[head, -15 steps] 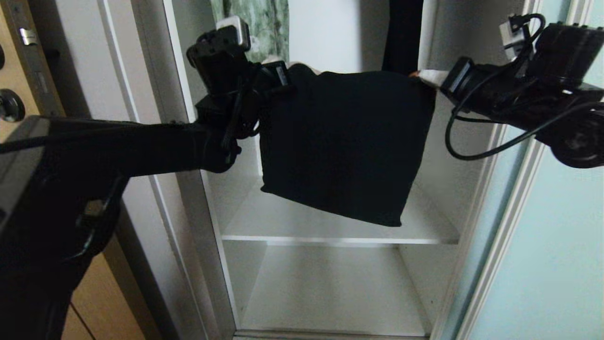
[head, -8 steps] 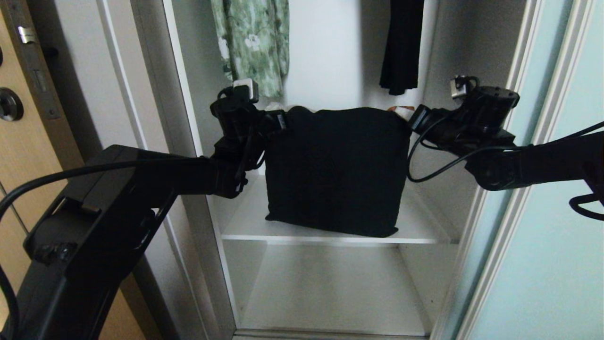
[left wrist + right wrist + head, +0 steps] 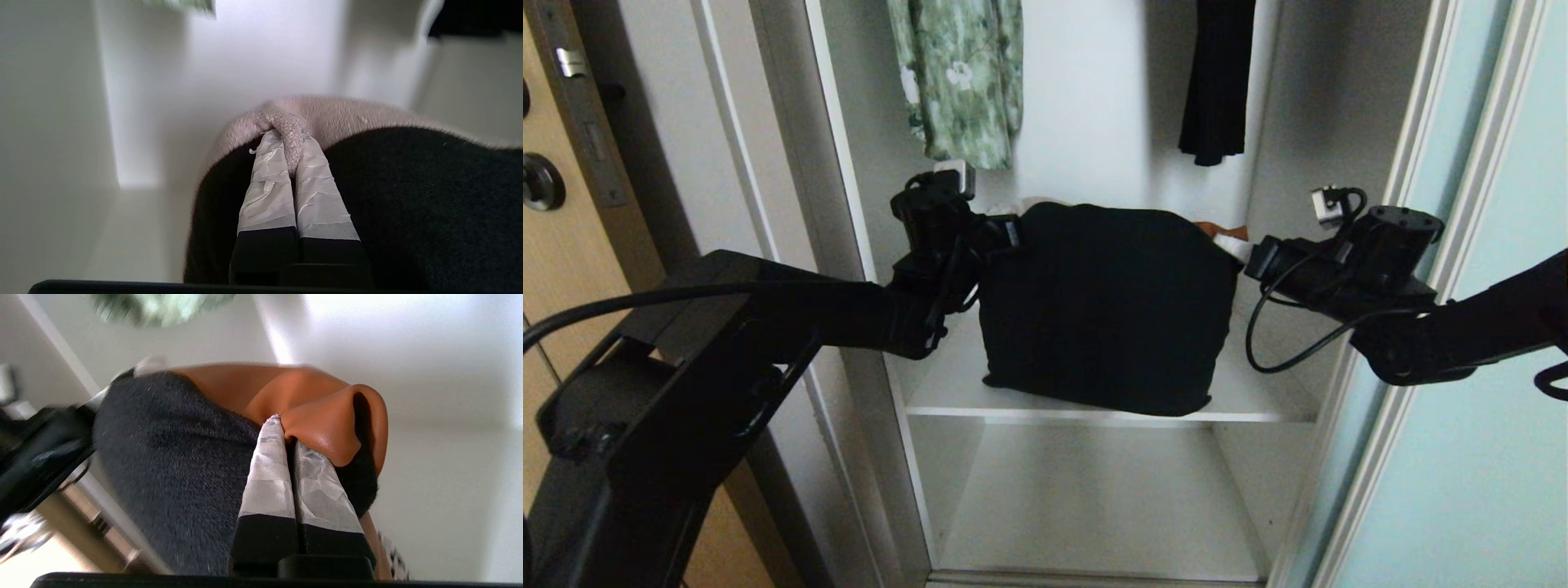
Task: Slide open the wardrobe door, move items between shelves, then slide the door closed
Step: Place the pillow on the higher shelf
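— Fingers first: what are both sets doing?

— Both pairs are pinched tight on cloth. From my left wrist view, the left gripper (image 3: 292, 141) has its taped fingers (image 3: 267, 192) pressed together on a fold of pale knitted fabric at the top corner of the cushion. From my right wrist view, the right gripper (image 3: 286, 428) has its taped fingers (image 3: 318, 490) clamped on a rust-orange fold at the cushion's other top corner.

— Where does the cushion sit?

— Inside the open wardrobe compartment. From the head view I see the cushion (image 3: 1107, 306) strung between the left gripper (image 3: 1011, 233) on its left top corner and the right gripper (image 3: 1241, 253) on its right top corner. Its black face hangs toward me, and its lower edge reaches the upper shelf (image 3: 1258, 392), near the front lip. Whether it presses on the board or only brushes it, I cannot tell. A strip of white and rust-orange shows at the right top corner.

— And around it?

— A lower shelf (image 3: 1094, 506) lies beneath. A green floral garment (image 3: 960, 77) hangs above the left gripper, and a long black garment (image 3: 1215, 82) hangs above the right side of the cushion. The sliding wardrobe door (image 3: 1478, 457), pale blue-green glass in a silver frame, stands to the right, behind my right arm. A tan wooden door (image 3: 556, 245) with a metal lock plate sits at far left.
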### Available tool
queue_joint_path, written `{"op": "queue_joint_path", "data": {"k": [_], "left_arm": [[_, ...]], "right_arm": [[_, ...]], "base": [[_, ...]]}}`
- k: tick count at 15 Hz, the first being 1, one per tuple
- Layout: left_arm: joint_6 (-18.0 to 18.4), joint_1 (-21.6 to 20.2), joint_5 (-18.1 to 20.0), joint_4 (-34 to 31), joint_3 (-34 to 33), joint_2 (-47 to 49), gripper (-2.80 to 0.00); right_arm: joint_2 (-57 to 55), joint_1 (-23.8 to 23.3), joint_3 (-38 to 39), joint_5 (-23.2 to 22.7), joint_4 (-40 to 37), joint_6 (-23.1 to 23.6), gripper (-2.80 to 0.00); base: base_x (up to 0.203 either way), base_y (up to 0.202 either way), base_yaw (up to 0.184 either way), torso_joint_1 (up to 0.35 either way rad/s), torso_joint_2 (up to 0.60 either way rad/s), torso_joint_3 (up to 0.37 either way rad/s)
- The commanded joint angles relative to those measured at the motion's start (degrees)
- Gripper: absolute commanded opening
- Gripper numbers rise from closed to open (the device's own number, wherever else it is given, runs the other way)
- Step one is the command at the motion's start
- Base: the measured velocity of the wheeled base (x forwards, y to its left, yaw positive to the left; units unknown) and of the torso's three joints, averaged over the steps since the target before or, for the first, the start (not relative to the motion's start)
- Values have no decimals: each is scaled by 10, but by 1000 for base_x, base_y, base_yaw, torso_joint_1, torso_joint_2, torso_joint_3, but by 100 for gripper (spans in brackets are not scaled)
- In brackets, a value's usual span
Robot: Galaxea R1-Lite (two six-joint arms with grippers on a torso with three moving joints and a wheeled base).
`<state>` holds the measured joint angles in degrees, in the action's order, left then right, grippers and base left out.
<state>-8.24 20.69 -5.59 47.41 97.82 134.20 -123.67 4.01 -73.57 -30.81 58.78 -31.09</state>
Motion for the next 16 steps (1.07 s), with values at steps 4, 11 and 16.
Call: {"op": "queue_joint_path", "data": {"k": [4, 11, 16], "left_arm": [[-14, 1, 85, -36, -155, -105, -280], [-17, 0, 117, -87, -79, -88, -280], [-23, -5, 121, -110, -186, -51, -280]], "right_arm": [[102, -21, 154, -73, 22, -2, -280], [126, -32, 244, -116, 63, -2, -280], [52, -32, 261, -123, 83, -3, -280]], "base": [[0, 0, 0, 0, 0, 0], [0, 0, 0, 0, 0, 0], [0, 0, 0, 0, 0, 0]]}}
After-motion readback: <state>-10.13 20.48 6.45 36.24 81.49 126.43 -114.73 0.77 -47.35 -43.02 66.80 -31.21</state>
